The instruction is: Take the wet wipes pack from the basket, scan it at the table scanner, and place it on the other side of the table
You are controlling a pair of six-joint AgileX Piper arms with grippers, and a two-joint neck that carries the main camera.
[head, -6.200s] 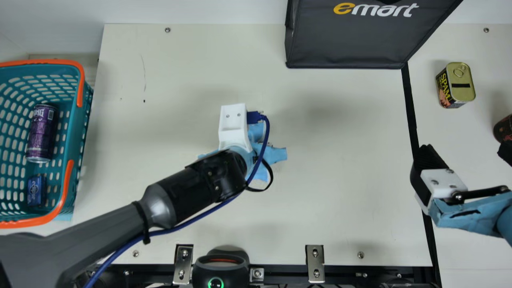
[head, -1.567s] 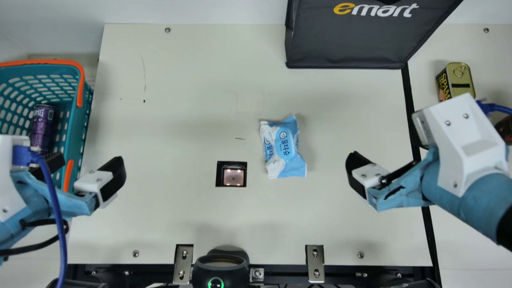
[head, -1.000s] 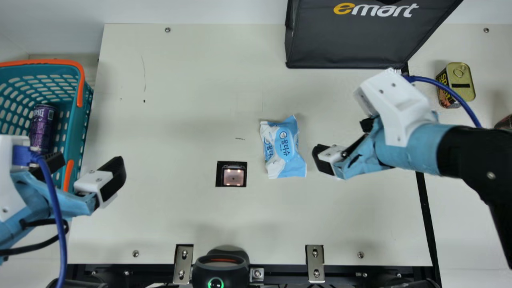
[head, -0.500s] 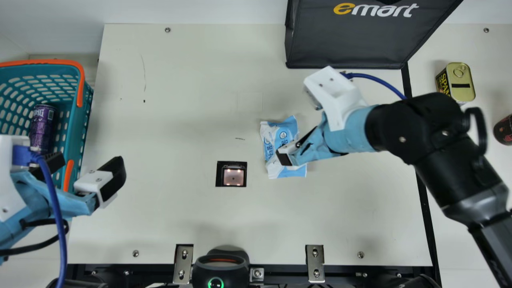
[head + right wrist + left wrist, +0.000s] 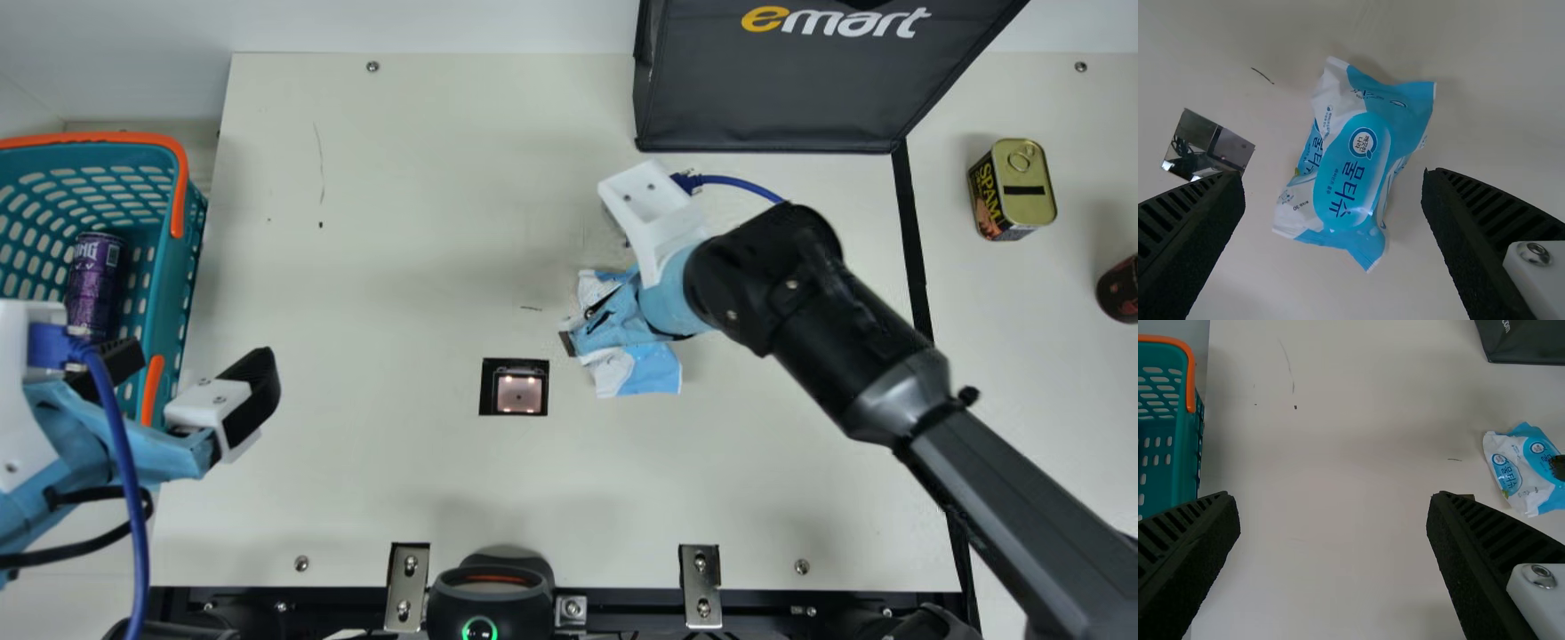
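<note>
The blue and white wet wipes pack (image 5: 656, 369) lies on the table right of the scanner window (image 5: 518, 394), partly covered by my right gripper (image 5: 612, 325). In the right wrist view the whole pack (image 5: 1355, 167) lies below and between the spread fingers of the right gripper (image 5: 1333, 193), untouched, with the scanner window (image 5: 1211, 145) beside it. At the basket's (image 5: 185, 284) right side my left gripper (image 5: 194, 380) stands open and holds nothing. In the left wrist view the left gripper (image 5: 1335, 513) has its fingers wide apart, and the pack (image 5: 1521, 470) lies farther off.
A purple can (image 5: 93, 276) is in the basket. At the back stands a dark bag (image 5: 773, 89); a yellow-topped tin (image 5: 1013, 188) and a dark can (image 5: 1120, 289) stand at the right. A black scanner unit (image 5: 489, 596) sits at the front edge.
My left arm has gone from mid-table to the basket side, leaving the pack on the table. My right gripper has since swung leftward over the pack, which has kept still meanwhile.
</note>
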